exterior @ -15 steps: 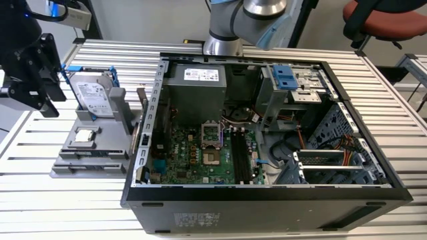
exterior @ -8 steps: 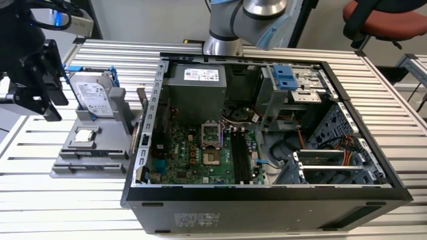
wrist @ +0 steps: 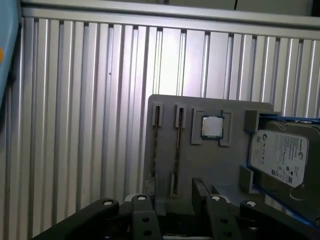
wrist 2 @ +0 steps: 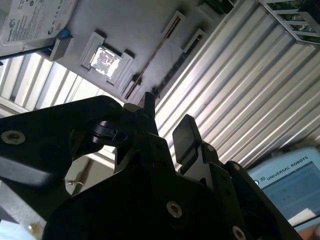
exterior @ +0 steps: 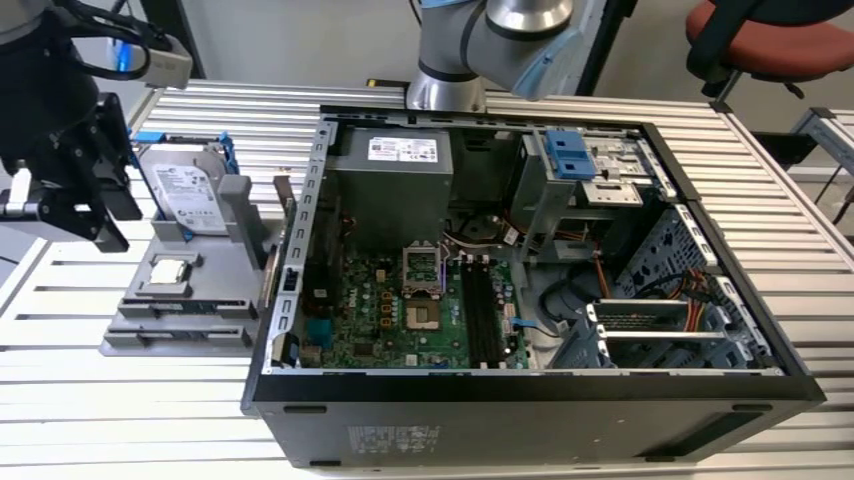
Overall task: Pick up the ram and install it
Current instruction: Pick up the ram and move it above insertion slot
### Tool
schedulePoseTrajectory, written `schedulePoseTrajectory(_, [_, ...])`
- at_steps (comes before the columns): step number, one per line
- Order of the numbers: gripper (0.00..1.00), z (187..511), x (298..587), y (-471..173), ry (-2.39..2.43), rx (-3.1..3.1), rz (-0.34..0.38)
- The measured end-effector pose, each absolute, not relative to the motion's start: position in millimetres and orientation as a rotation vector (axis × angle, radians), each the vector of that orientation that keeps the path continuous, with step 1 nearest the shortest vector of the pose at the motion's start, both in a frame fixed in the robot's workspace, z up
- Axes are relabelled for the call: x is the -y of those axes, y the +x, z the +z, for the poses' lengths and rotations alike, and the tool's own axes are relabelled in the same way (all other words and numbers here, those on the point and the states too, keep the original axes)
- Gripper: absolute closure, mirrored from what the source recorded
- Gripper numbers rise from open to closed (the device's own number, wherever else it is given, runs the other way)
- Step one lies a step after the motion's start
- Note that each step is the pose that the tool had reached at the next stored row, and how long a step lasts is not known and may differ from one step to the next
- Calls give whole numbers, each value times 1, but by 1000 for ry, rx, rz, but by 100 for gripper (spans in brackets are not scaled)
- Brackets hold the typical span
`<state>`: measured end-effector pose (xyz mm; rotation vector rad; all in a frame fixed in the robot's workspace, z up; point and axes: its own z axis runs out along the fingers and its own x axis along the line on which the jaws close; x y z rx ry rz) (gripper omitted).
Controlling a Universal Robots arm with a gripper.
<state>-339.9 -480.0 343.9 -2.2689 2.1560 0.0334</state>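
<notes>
1. Nearest the wrist cameras, I log the black gripper [wrist: 175, 192] [wrist 2: 167, 122]. Its jaws stand apart with nothing between them. It hangs over the near end of item 2. In the exterior view the gripper [exterior: 100, 225] sits at the exterior view's left.
2. Grey holder [wrist: 210, 165] [exterior: 174, 300], lying flat on the table beside the computer case.
3. Ram [wrist: 177, 150] [wrist 2: 152, 55]: a thin dark stick, seated on edge in a holder groove just beside the processor chip. It is not gripped. In the first wrist view it lines up with the gap between the fingers [wrist: 150, 189]. The neighbouring groove holds a second stick.
4. Processor chip [wrist: 212, 126] [exterior: 171, 272], square and silver-topped, in its own pocket of the holder.
5. Hard drive [wrist: 280, 157] [exterior: 187, 190], silver in a blue frame, at the holder's far end from the gripper.
6. Table [wrist: 75, 100], ribbed aluminium, carrying everything listed.
7. Computer case [exterior: 534, 395], side panel off.
8. Motherboard [exterior: 387, 310], green, on the case floor. Its long black slots [exterior: 481, 310] run side by side.
9. Arm base [exterior: 447, 90], behind the case.
10. Red-seated chair [exterior: 781, 40], beyond the table at the exterior view's right.
</notes>
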Motion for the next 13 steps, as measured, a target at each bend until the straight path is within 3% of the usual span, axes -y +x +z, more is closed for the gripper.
schedulePoseTrajectory(13, [0, 322, 482, -338, -2269, -2156, 33])
